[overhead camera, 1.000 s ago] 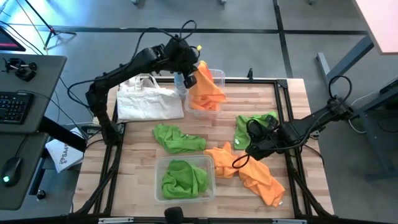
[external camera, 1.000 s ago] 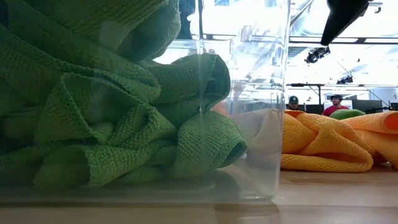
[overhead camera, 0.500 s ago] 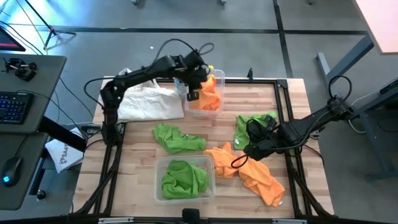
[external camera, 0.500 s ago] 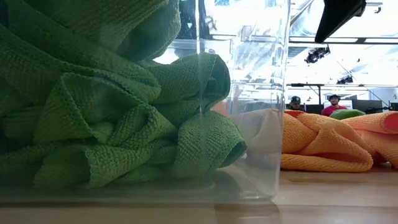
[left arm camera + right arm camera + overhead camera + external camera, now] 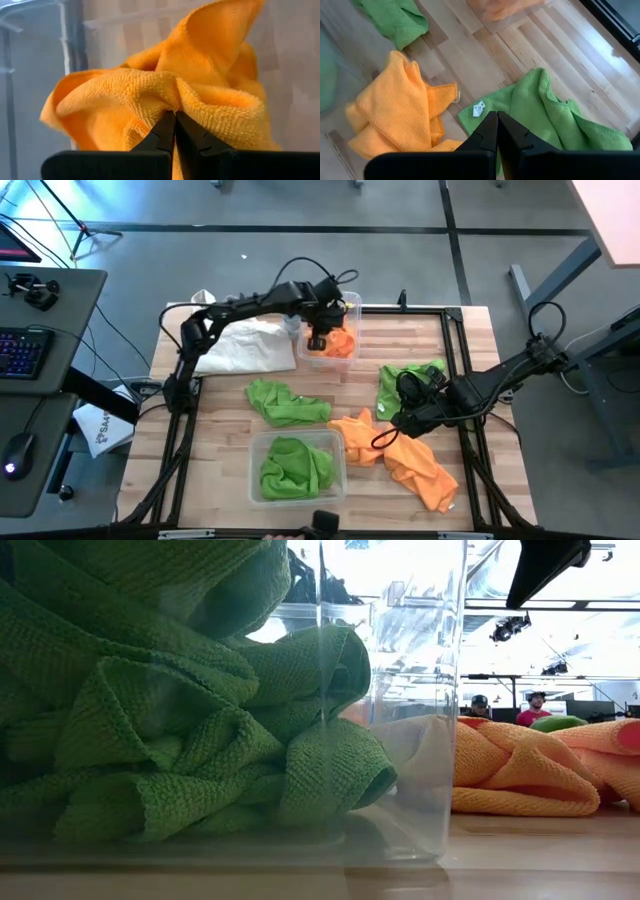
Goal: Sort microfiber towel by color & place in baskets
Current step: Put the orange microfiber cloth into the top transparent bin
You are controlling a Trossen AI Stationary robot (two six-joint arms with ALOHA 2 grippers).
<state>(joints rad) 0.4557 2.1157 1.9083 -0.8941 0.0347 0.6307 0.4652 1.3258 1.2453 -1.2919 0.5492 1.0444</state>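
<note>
My left gripper (image 5: pixel 318 338) reaches down into the far clear basket (image 5: pixel 345 302) and is shut on an orange towel (image 5: pixel 338 343) bunched inside it. The near basket (image 5: pixel 297 465) holds a crumpled green towel (image 5: pixel 200 720). Loose on the table lie two green towels (image 5: pixel 285 402) (image 5: pixel 410 383) and two orange ones (image 5: pixel 358 430) (image 5: pixel 422 472). My right gripper (image 5: pixel 385 438) hangs shut above the table between the right green towel (image 5: pixel 545 112) and an orange towel (image 5: pixel 400 115), with nothing between its fingers. My left gripper pinches a raised fold of the orange towel (image 5: pixel 175 102) between its two fingertips. The fingers slant down from above into the basket. The towel is bunched up around the fingertips, slack, and its lower part sits in the basket.
A white tote bag (image 5: pixel 240 345) lies at the far left beside the far basket. A white label (image 5: pixel 479 109) shows on the right green towel's edge. A green towel lies between the two baskets. People stand in the room behind the table (image 5: pixel 540 708).
My left gripper has sunk into the far basket, moving slightly toward the near edge and rolling its wrist, still shut on the orange towel. The towel, which hung spread above the basket, is now bunched inside it. My right gripper has kept still.
</note>
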